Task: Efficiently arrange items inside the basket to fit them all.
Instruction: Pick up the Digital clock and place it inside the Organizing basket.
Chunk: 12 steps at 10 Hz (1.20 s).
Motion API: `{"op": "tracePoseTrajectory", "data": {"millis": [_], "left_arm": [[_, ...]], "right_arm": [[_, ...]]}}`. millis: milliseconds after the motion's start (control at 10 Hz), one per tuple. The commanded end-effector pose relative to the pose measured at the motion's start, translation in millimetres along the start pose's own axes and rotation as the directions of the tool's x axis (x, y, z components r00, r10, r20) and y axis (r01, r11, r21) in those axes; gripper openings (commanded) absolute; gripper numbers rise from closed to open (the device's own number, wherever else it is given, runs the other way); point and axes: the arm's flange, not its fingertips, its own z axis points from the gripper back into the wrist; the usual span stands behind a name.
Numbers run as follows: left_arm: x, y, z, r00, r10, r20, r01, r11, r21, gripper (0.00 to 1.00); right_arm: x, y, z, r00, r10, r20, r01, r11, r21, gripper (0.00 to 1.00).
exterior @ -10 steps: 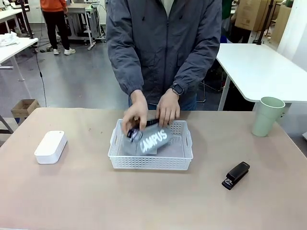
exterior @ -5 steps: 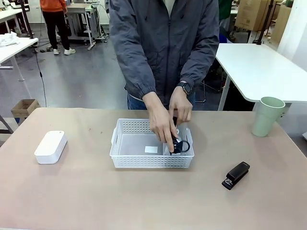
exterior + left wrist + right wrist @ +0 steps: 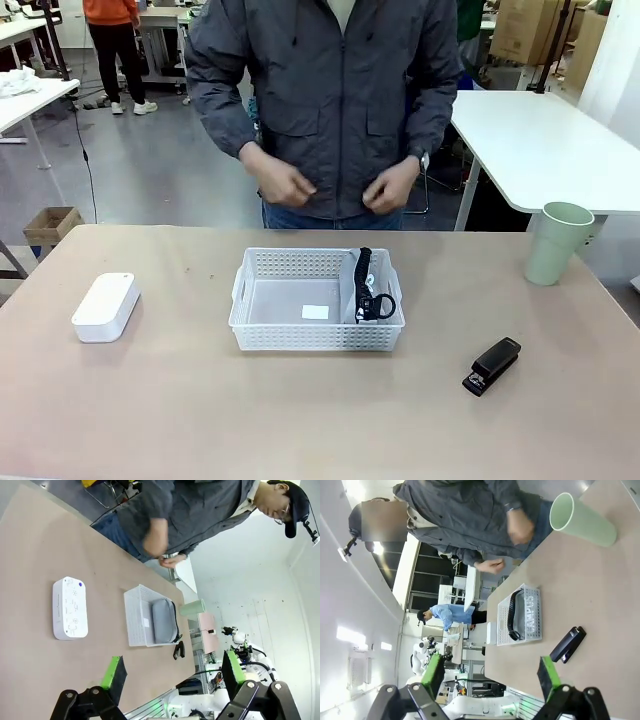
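The white lattice basket (image 3: 315, 338) sits at the table's middle. Inside it, the grey pouch (image 3: 362, 290) stands on edge against the right end wall, its black strap looped on top. The small white box (image 3: 105, 306) lies on the table to the left. At the right front lies the black stapler (image 3: 492, 366), and the pale-green cup (image 3: 558, 243) stands upright at the far right. My left gripper (image 3: 172, 672) is open above the table, well back from the white box (image 3: 70, 608) and basket (image 3: 134, 617). My right gripper (image 3: 490, 672) is open too, far from the stapler (image 3: 567, 644) and cup (image 3: 582, 521).
A person in a grey jacket stands at the far side, both hands (image 3: 285, 185) held near the waist, away from the basket. A white sticker lies on the basket floor (image 3: 315, 312). Another white table (image 3: 540, 150) stands behind at the right.
The person turned the pouch from lying flat in the basket to standing on edge at its right end, then let go and pulled both hands back to the waist.
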Motion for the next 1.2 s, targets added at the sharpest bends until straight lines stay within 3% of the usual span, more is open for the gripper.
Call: {"op": "tracePoseTrajectory", "data": {"millis": [0,600,800,1000,1100], "left_arm": [[3.0,-1.4,1.0,1.0,-0.022,0.009,0.022,1.0,-0.023,1.0],[0.2,-0.7,0.0,1.0,-0.001,-0.001,0.001,1.0,0.0,1.0],[9.1,-42.0,-48.7,0.973,-0.074,-0.22,0.116,0.976,0.187,1.0],[10.0,-57.1,-105.7,0.883,-0.128,-0.452,0.307,0.886,0.347,1.0],[4.0,-53.1,-133.2,0.844,-0.118,-0.523,0.37,0.835,0.408,1.0]], "right_arm": [[1.6,1.8,-0.1,1.0,0.021,0.01,-0.021,0.999,0.025,1.0],[1.6,1.8,-0.1,1.0,0.021,0.01,-0.021,0.999,0.025,1.0],[1.6,1.8,-0.1,1.0,0.021,0.01,-0.021,0.999,0.025,1.0],[1.6,1.8,-0.1,1.0,0.021,0.01,-0.021,0.999,0.025,1.0],[1.6,1.8,-0.1,1.0,0.021,0.01,-0.021,0.999,0.025,1.0]]}}
